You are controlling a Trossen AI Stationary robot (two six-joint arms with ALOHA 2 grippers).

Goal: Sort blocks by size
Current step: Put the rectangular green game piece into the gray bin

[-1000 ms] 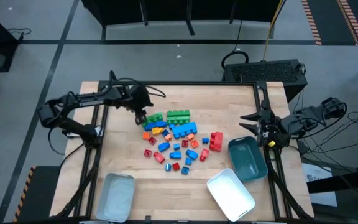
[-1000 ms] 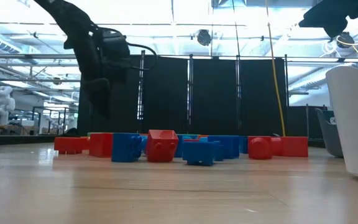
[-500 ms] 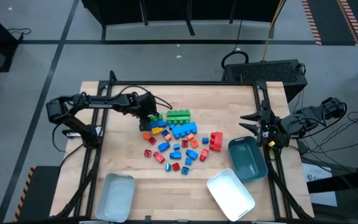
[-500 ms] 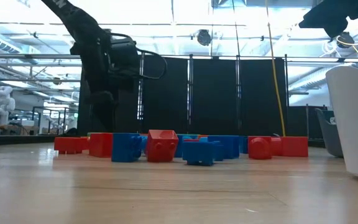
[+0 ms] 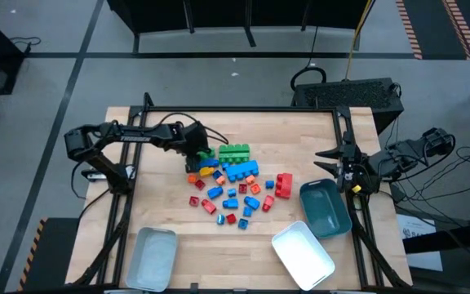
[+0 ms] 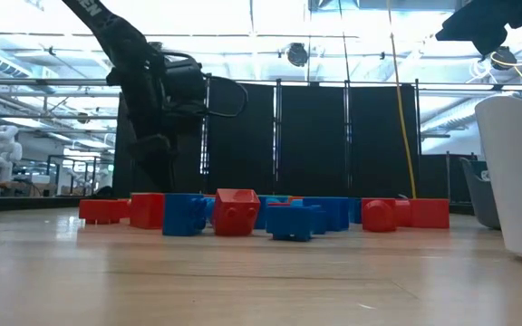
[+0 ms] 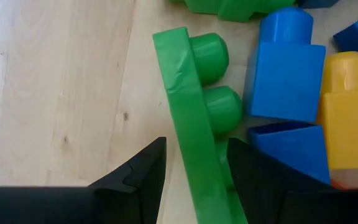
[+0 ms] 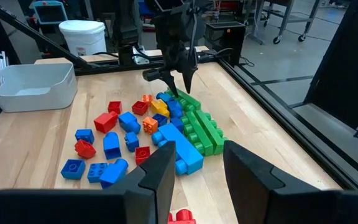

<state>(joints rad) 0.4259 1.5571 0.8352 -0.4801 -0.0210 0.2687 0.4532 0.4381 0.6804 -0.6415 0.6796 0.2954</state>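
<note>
— What has changed over the last second?

— The left arm has swung in from the table's left side and dropped lower. A second ago its tip hung short of the pile; now the left gripper (image 5: 201,152) is down at the far-left corner of the blocks (image 5: 233,181). The right arm has not moved.

— How does the left arm sit now?

— It stretches almost level across the wooden table (image 5: 161,131), wrist bent down, with a cable looping over it. Its two fingers (image 7: 138,171) stand apart, one on each side of a green brick (image 7: 194,134), which lies tipped on its side with its round studs facing sideways. Whether the fingers press on it I cannot tell; the gap looks only a little wider than the brick.

— And the other one?

— The right gripper (image 5: 330,162) waits at the table's right edge, above the far end of the teal tray (image 5: 325,209), its fingers apart and empty.

— What are the things like?

— Glossy hard plastic bricks with studs: long green and blue ones at the far side of the pile, small red, blue and orange cubes nearer the front, all in the middle of the pale, fine-grained table. A white tray (image 5: 303,251) and a grey tray (image 5: 152,256), both rounded at the corners, sit at the near edge.
</note>
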